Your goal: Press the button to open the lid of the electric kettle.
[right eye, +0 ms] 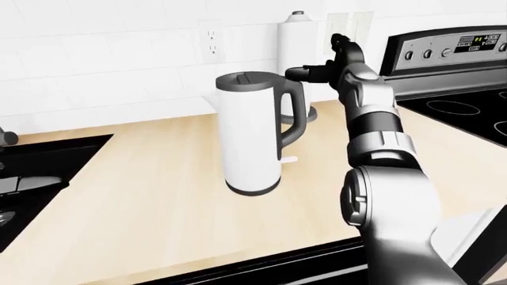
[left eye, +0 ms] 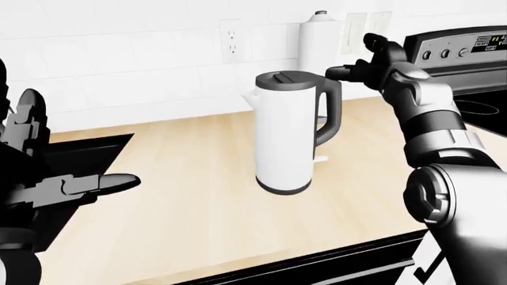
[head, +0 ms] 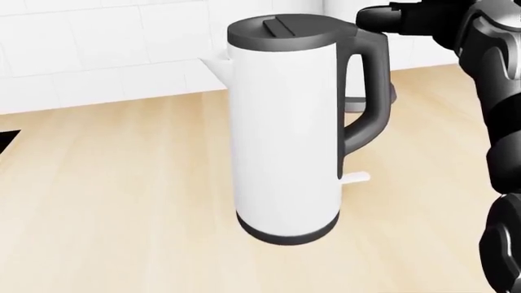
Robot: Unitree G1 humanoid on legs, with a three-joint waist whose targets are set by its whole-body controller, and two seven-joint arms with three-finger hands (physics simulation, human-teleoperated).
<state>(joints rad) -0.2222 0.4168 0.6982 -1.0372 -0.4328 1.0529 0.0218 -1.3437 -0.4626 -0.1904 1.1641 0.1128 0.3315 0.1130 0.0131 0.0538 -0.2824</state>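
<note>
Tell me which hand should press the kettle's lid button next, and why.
The right hand. Its fingertip hovers at the top of the kettle handle, beside the closed lid. The left hand hangs low at the left-eye view's left edge, well away.

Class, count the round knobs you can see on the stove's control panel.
3 in the left-eye view: one knob and two more just right of it, all left of the panel's display. The right hand hides none further left.
</note>
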